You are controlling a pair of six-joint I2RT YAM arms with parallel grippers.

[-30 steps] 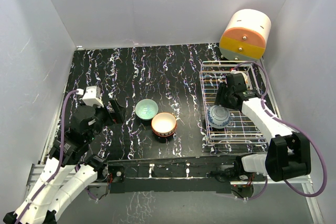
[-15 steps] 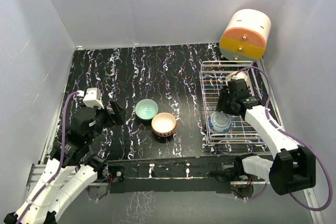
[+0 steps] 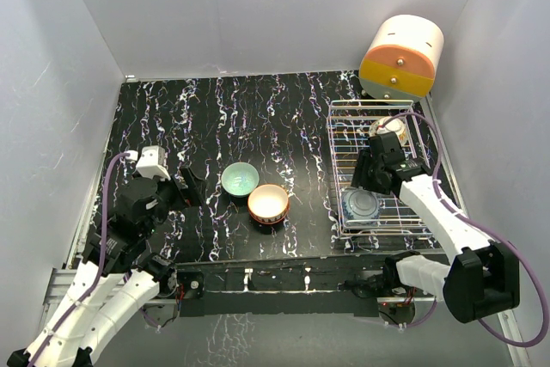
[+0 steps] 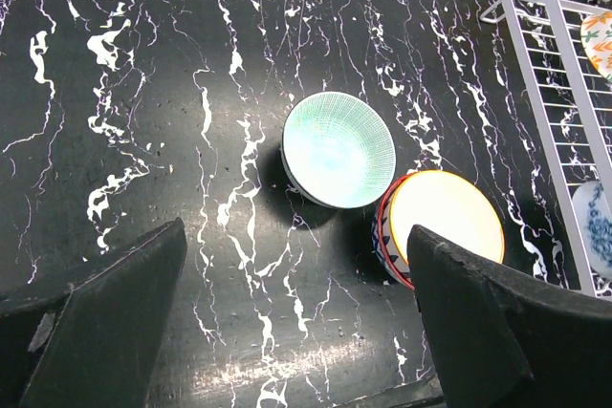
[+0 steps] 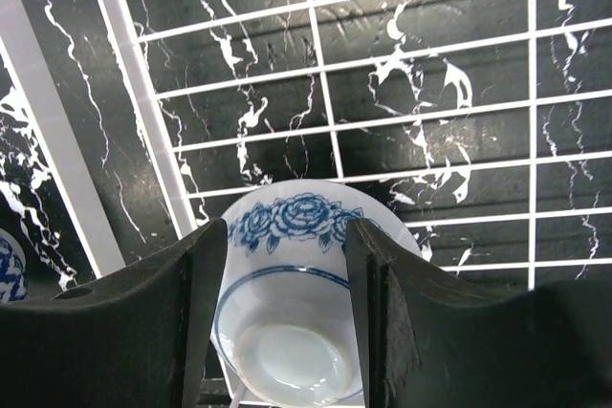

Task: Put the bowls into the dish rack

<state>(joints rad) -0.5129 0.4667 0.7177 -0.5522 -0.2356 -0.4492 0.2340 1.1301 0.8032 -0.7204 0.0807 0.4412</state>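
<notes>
Right wrist view: the blue-and-white bowl (image 5: 287, 332) lies in the dish rack (image 5: 134, 74) with its foot ring facing the camera. It sits past the right pincer (image 5: 287, 231), and one side runs out of sight behind a finger.
Right pincer: fingers spread, with nothing pinched between them. From above it hangs just over the bowl.
Blue-and-white bowl: at the near end of the dish rack (image 3: 335, 169), right below the right pincer (image 3: 369, 185) in the top external view.
Change for this bowl (image 3: 361, 207): a second ago it was higher and a little farther back in the rack. Now it is lower and nearer the front rail.
Cream bowl (image 3: 391, 126): at the far end of the rack, well apart from the pincer.
Left pincer (image 4: 296, 231): fingers wide apart, over the table (image 3: 198, 118), in much the same place as before.
Mint green bowl (image 4: 338, 149): on the table ahead of the left pincer, upright and unmoved.
Red-orange bowl (image 4: 442, 225): just beside the mint one, on the rack's side. It touches or nearly touches it, and it too is unmoved.
</notes>
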